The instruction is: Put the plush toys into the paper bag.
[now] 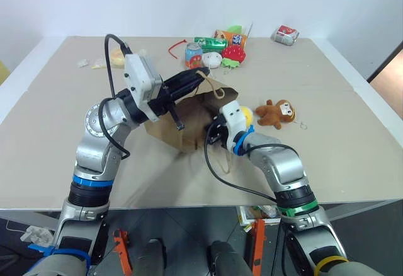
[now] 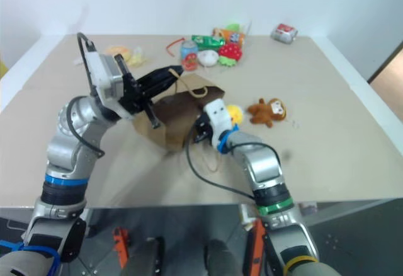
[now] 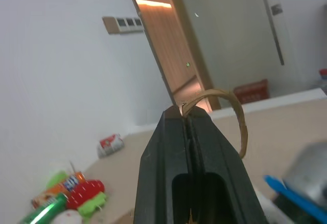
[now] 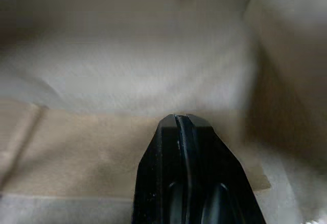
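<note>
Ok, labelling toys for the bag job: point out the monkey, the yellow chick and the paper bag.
monkey [image 1: 276, 114], left eye view, body.
yellow chick [image 1: 247, 116], left eye view, yellow side.
paper bag [image 1: 171, 130], left eye view, brown side wall.

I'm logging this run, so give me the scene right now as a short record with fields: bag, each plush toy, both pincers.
paper bag: lying on its side on the table, mouth toward the right arm
bag handle: pinched in the shut left pincer, which lifts the bag's upper edge
right pincer: shut, empty, tips inside the bag mouth
yellow plush: beside the right wrist, at the bag mouth
monkey plush: on the table, outside the bag
far edge: strawberry plush, cans and packets
</note>
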Robot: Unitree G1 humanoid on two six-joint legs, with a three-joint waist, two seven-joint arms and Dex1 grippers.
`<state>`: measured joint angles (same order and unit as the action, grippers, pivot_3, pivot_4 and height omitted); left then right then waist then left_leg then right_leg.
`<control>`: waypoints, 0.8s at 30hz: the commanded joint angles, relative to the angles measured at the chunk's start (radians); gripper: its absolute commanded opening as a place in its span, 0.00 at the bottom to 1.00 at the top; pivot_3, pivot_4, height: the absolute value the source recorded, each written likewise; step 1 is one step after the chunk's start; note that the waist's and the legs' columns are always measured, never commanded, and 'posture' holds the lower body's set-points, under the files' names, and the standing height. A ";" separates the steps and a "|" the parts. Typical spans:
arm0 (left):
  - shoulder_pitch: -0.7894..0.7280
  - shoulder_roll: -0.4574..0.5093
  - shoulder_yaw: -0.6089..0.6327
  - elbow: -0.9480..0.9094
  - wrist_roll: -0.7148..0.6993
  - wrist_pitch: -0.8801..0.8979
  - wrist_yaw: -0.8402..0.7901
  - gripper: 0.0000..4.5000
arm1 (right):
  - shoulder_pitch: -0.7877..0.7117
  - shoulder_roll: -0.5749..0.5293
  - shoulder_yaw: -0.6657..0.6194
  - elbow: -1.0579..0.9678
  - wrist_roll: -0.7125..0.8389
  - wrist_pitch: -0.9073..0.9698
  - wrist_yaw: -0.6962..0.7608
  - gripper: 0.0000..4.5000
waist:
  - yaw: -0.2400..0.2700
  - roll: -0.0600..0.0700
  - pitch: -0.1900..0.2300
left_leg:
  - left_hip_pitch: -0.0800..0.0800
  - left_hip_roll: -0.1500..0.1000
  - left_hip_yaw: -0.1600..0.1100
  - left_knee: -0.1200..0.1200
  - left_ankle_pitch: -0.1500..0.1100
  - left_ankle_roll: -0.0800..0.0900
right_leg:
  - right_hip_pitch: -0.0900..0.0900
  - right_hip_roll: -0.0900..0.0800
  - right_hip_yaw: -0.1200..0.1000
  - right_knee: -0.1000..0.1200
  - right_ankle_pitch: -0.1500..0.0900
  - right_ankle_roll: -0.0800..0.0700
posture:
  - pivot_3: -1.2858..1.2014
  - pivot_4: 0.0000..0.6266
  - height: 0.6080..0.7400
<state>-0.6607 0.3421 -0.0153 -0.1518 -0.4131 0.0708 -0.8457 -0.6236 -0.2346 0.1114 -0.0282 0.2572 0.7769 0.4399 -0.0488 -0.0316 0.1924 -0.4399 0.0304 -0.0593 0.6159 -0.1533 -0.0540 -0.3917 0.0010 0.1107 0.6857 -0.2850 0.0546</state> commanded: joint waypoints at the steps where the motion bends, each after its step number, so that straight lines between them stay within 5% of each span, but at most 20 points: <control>1: 0.045 0.026 0.002 -0.001 -0.012 -0.030 -0.051 0.00 | 0.013 -0.049 -0.170 -0.327 0.258 0.060 0.135 0.03 | 0.000 0.001 0.000 | 0.000 0.000 0.000 0.000 0.000 0.000 | 0.000 0.000 0.000 0.000 0.000 0.000 | 0.52 0.24 1.00; 7: 0.058 0.039 0.011 -0.014 -0.027 -0.023 -0.066 0.00 | 0.140 -0.290 -0.339 -0.444 0.301 0.024 0.263 0.03 | 0.001 0.000 0.000 | 0.000 -0.001 -0.001 0.000 0.000 0.000 | 0.002 -0.001 -0.001 -0.002 -0.001 0.001 | 0.52 0.24 1.00; 12: 0.064 0.052 0.018 -0.032 -0.046 -0.003 -0.076 0.00 | 0.104 -0.452 -0.407 -0.228 0.140 -0.076 0.189 0.34 | -0.001 0.002 0.001 | -0.001 -0.002 0.001 0.000 0.000 0.000 | 0.001 -0.002 0.000 -0.003 -0.001 0.001 | 0.52 0.24 1.00; 16: 0.065 0.061 0.020 -0.044 -0.061 0.010 -0.084 0.00 | 0.034 -0.461 -0.391 -0.070 0.062 -0.165 0.113 0.67 | -0.003 0.002 0.001 | 0.001 0.000 0.002 0.000 0.000 0.001 | 0.001 -0.001 0.000 -0.003 0.000 0.000 | 0.52 0.24 1.00; 17: 0.064 0.063 0.021 -0.046 -0.063 0.012 -0.085 0.00 | 0.015 -0.459 -0.360 -0.020 0.020 -0.187 0.088 0.67 | -0.005 0.002 0.001 | 0.001 0.000 0.002 0.000 0.000 0.001 | 0.001 -0.001 0.000 -0.003 0.000 0.000 | 0.52 0.24 1.00; 18: 0.064 0.065 0.021 -0.049 -0.066 0.015 -0.086 0.00 | 0.000 -0.453 -0.337 0.024 -0.004 -0.197 0.074 0.81 | -0.007 0.003 0.002 | 0.001 0.000 0.002 0.000 0.000 0.001 | 0.001 -0.001 0.000 -0.003 0.000 0.000 | 0.52 0.24 1.00; 24: 0.065 0.074 0.017 -0.065 -0.072 0.027 -0.079 0.00 | -0.102 -0.411 -0.206 0.307 -0.143 -0.308 0.016 0.82 | -0.007 0.003 0.002 | 0.000 -0.001 0.003 -0.001 0.000 0.001 | 0.001 -0.001 0.002 -0.003 0.000 0.001 | 0.52 0.24 1.00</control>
<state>-0.5874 0.4083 -0.0091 -0.1711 -0.4714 0.0956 -0.9273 -0.6558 -0.6458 -0.1349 0.1514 0.1958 0.5365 0.4969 -0.0558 -0.0285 0.1943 -0.4397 0.0293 -0.0567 0.6151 -0.1532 -0.0532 -0.3910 -0.0004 0.1123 0.6827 -0.2850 0.0557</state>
